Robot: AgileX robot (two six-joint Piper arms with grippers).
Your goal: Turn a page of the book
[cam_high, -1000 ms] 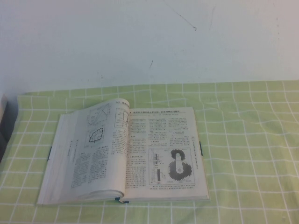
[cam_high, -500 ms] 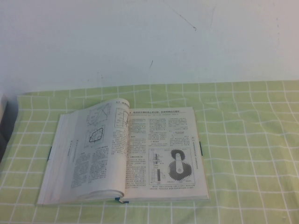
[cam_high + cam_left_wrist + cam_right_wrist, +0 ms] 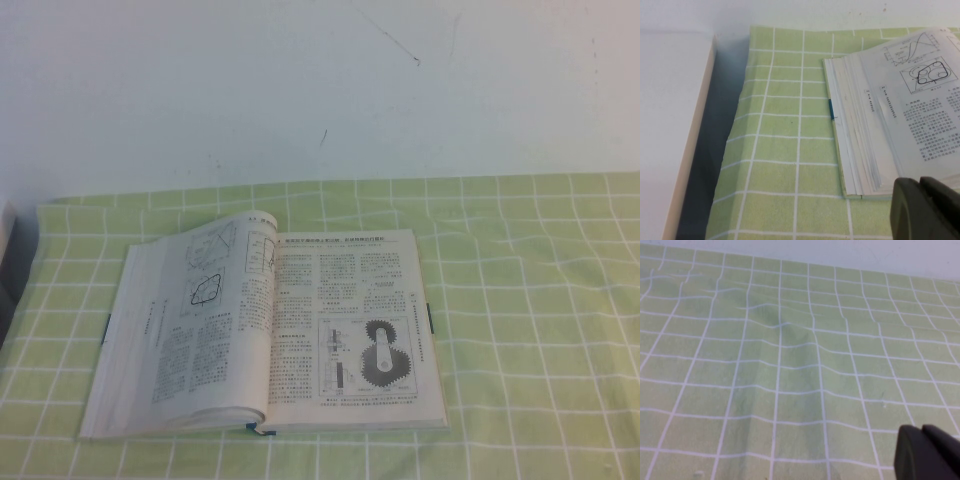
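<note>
Book point(image 3: 270, 335) open, print unreadable; left hand point(image 3: 927, 210) and right hand point(image 3: 925, 452) both clenched, empty.

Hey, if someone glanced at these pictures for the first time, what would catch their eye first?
The big open book lying left of centre on the green checked tablecloth, with the black gear drawing on its right-hand page. The left gripper sits shut near the book's left edge; the right gripper, also shut, is over bare wrinkled cloth.
</note>
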